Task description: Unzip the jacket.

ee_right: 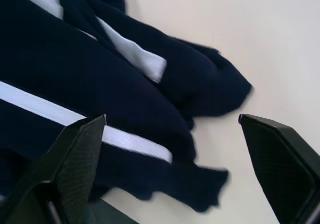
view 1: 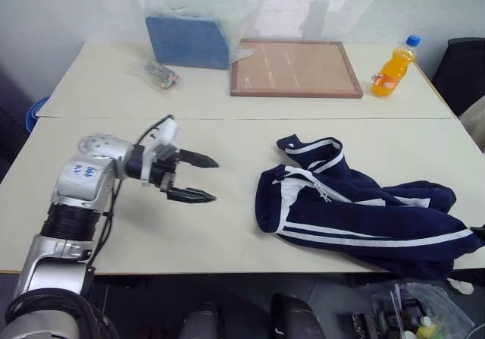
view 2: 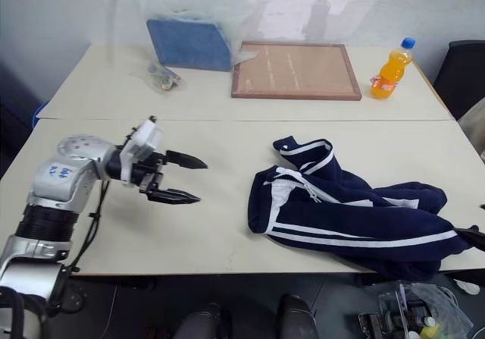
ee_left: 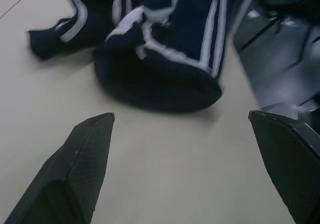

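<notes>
Where the near table edge runs below the crumpled jacket (view 1: 356, 218), navy fabric with white stripes lying bunched on the right half of the cream table (view 1: 227, 233), its lower right part reaching the table edge, white zipper (view 1: 314, 187) partly visible along the front near the collar end. To the left, well apart from the jacket: left gripper (view 1: 197, 177), held above the table surface, pointing toward the jacket, its two black fingers (view 1: 198, 159) spread wide with nothing between them. In the left wrist view, same fingers (ee_left: 80, 174) rising on either side of bare tabletop, jacket (ee_left: 160, 58) ahead and untouched. In the right wrist view: right gripper (ee_right: 170, 164), fingers (ee_right: 70, 169) likewise spread wide, empty, hovering over the striped part of the jacket (ee_right: 75, 83) and the pale table beside it; contact with the fabric not discernible. Below the table's near right corner: clutter of small items (view 1: 409, 316), too indistinct to name. Beyond the seam (view 1: 227, 118) joining the two table halves, on the far half: small crinkled packet (view 1: 157, 74) at left; blue box-shaped bag (view 1: 187, 41) behind it under clear plastic sheeting; flat wooden-framed board (view 1: 295, 68) lying at centre, just beside the bag; orange drink bottle (view 1: 393, 67) with blue cap standing upright at right, near the board's corner. At the far right edge: dark chair (view 1: 464, 73), partly cut off.
</notes>
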